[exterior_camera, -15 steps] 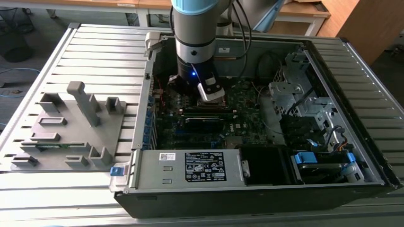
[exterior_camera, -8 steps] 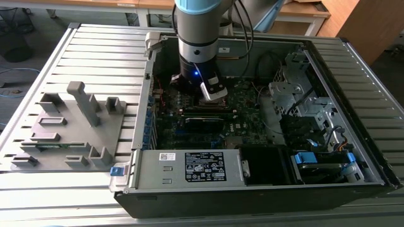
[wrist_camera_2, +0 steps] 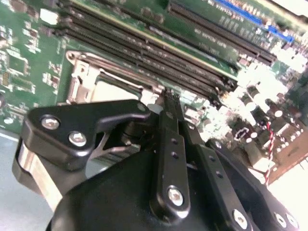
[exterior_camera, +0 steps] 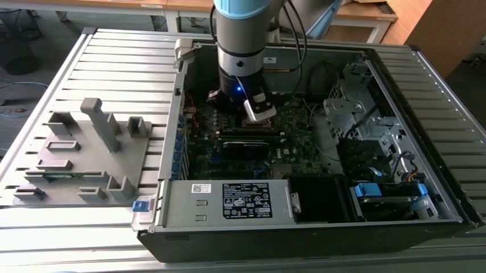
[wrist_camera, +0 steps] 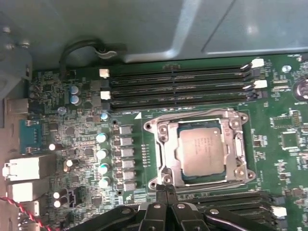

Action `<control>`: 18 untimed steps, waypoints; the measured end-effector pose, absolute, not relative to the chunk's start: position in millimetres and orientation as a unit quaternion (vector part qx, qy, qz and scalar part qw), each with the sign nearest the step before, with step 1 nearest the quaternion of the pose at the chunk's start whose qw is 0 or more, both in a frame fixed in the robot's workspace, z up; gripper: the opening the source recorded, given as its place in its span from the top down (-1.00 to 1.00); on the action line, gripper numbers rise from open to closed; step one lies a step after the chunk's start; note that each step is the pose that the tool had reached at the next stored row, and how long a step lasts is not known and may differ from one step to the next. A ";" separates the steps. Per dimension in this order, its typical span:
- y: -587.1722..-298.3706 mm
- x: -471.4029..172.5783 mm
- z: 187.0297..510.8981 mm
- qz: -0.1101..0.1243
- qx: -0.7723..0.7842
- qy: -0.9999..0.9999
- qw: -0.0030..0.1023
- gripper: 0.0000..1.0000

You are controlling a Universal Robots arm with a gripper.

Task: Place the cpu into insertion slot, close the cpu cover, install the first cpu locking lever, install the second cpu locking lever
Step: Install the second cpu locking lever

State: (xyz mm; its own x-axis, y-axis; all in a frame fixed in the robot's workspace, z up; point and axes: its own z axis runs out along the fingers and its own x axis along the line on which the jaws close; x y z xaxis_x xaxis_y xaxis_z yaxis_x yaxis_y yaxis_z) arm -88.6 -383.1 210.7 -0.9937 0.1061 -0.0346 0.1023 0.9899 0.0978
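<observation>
Worktop of grey ribbed metal slats (exterior_camera: 114, 62) carries an open dark computer case (exterior_camera: 425, 187), and inside it lies the dark green motherboard (wrist_camera: 288, 139). On that board the square insertion slot with its silvery metal rim (wrist_camera: 201, 147) holds the dull silver-grey square cpu (wrist_camera: 201, 146), with the thin silvery cpu cover frame (wrist_camera: 239, 144) lying flat around it. The black tool (wrist_camera: 166, 189) hovers at the slot's edge, fingers pressed together, gripping nothing.
</observation>
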 end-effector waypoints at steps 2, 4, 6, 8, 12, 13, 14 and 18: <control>-382.3 -90.1 208.9 0.048 0.052 0.997 0.020 0.79; -380.5 -91.1 207.4 0.048 0.052 0.997 0.020 0.79; -377.8 -92.2 206.1 0.048 0.052 0.997 0.020 0.79; -377.2 -93.0 204.5 0.048 0.052 0.997 0.020 0.79; -376.8 -96.6 200.5 0.048 0.052 0.997 0.020 0.79; -376.6 -97.3 200.1 0.048 0.052 0.997 0.020 0.79; -376.3 -97.5 199.9 0.049 0.052 0.997 0.020 0.79; -376.2 -97.7 198.4 0.050 0.052 0.997 0.020 0.79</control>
State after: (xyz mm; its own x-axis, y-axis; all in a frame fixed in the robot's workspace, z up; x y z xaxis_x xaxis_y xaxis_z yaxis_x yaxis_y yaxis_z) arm -97.7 -376.2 198.4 -0.9938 0.1061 -0.0342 0.1022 0.9896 0.1011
